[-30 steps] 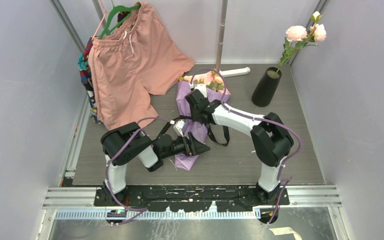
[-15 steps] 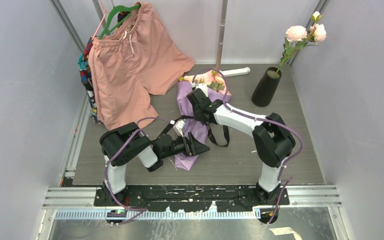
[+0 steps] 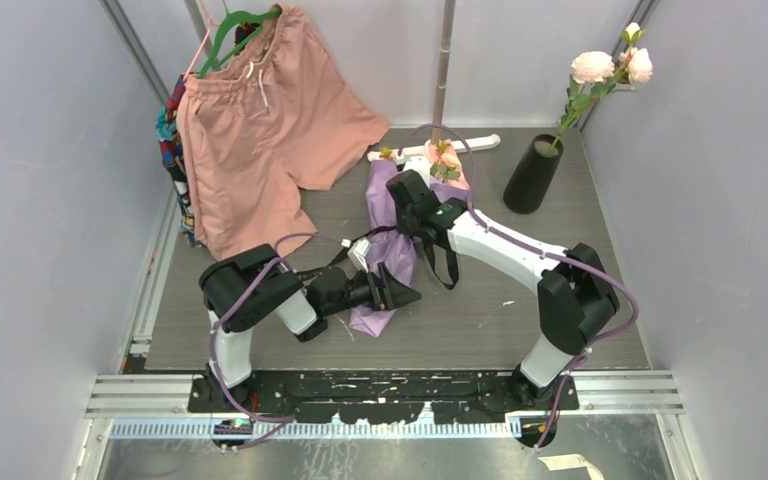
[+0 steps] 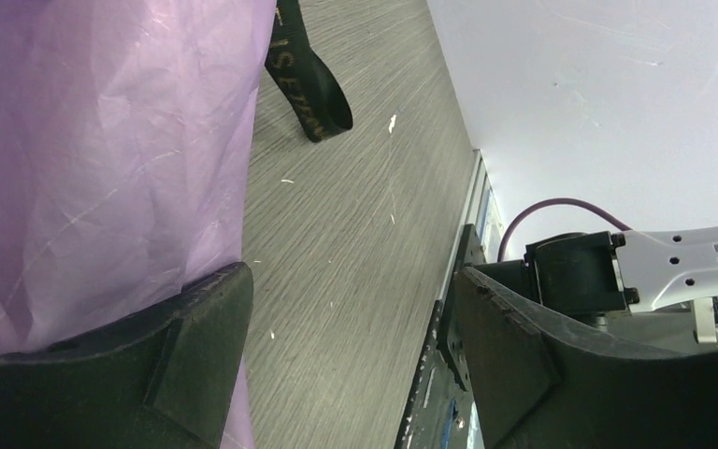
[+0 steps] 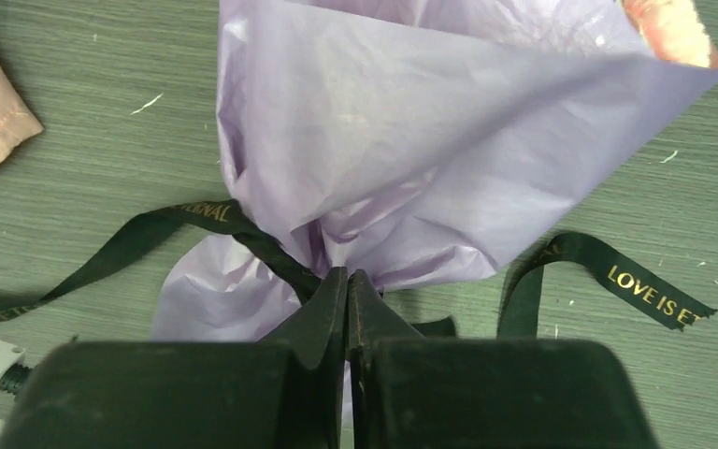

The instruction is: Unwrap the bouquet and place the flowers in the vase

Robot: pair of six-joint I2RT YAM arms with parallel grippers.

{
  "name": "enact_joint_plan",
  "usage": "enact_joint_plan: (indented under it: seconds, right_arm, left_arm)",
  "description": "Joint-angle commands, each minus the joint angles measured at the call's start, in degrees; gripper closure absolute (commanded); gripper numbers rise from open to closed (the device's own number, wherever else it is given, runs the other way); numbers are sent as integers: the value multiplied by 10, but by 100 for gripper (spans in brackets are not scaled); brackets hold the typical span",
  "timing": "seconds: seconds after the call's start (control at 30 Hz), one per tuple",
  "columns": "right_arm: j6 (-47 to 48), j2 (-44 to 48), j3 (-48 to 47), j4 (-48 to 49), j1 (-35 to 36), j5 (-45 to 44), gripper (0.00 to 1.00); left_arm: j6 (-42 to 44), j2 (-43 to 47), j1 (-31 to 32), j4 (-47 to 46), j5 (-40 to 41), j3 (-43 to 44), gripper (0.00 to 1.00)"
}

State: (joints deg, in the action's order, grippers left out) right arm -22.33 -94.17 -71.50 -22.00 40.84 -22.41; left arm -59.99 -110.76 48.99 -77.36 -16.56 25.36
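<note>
Since a second ago my right arm has risen a little, and the bouquet [image 3: 390,250] has barely shifted. The right tool [image 5: 348,281] is clenched on the bouquet's tied waist, right where the ribbon [image 5: 645,285] cinches the paper. I judge that's the grip I want for working the tie loose, though I can't tell whether the tips pinch ribbon or only paper.

The left tool [image 4: 351,276] is released, jaws spread with only bare desk [image 3: 580,300] between them. One finger rests against the cone's narrow end, so I reckon it is placed to pin the paper while the right pulls.

The bouquet lies mid-desk, flowers pointing away from me. The vase stands upright at the back right, well apart, with two pale blooms [image 3: 593,67] already in it; they rise well above its mouth. The shorts [image 3: 260,130] hang at the back left, clear of my path. Loose ribbon tails trail on the desk beside the right arm and could snag.
</note>
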Motion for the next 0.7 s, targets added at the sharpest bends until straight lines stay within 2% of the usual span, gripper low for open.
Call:
enact_joint_plan:
  seconds: [0.0, 0.13, 0.5, 0.6, 0.67]
  right_arm:
    - [4, 35, -2, 28, -5, -38, 98]
    - [3, 65, 13, 50, -12, -43, 99]
    - [26, 90, -59, 0, -15, -60, 99]
    - [39, 100, -94, -22, -17, -65, 99]
    - [45, 105, -114, -39, -20, -68, 99]
  left_arm:
    - [13, 3, -4, 39, 4, 2, 20]
    - [14, 3, -4, 41, 5, 3, 20]
    - [11, 0, -4, 41, -3, 12, 20]
    - [15, 29, -3, 68, -17, 20, 20]
    - [34, 84, 3, 121, -20, 28, 19]
